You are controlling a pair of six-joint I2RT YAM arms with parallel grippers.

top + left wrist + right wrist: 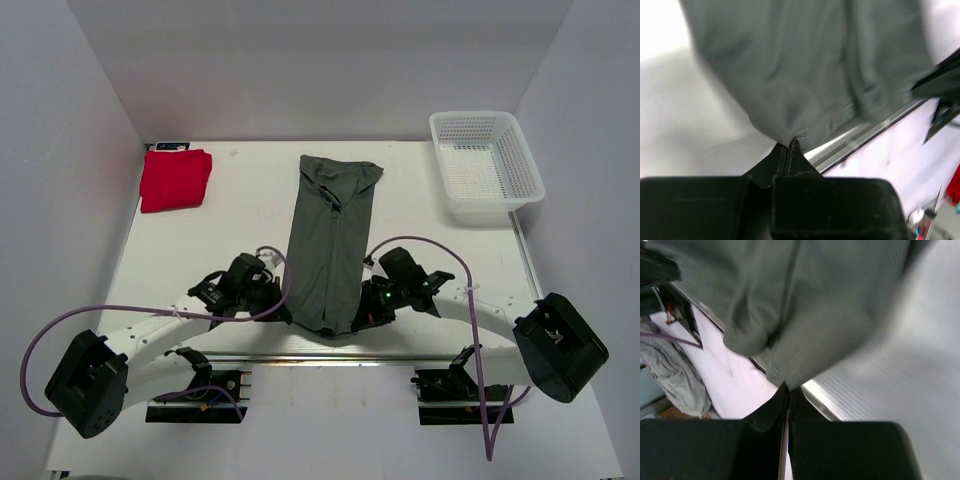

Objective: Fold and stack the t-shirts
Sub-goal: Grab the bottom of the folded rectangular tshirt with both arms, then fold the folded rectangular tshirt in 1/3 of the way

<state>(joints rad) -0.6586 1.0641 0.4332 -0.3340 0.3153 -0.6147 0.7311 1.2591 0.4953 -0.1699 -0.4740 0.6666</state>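
My left fingers (780, 163) and right fingers (798, 408) each pinch a six-o'clock corner of the grey-green shirt (330, 240), centred on the table (240, 215). The red shirt (175, 178) lies at ten o'clock, a white basket (470, 117) at two.

a white mesh basket (495, 205) sits at the tabletop's (240, 200) far right corner. a small dark item (168, 146) lies at the far left corner. a metal rail (330, 357) runs along the near edge.
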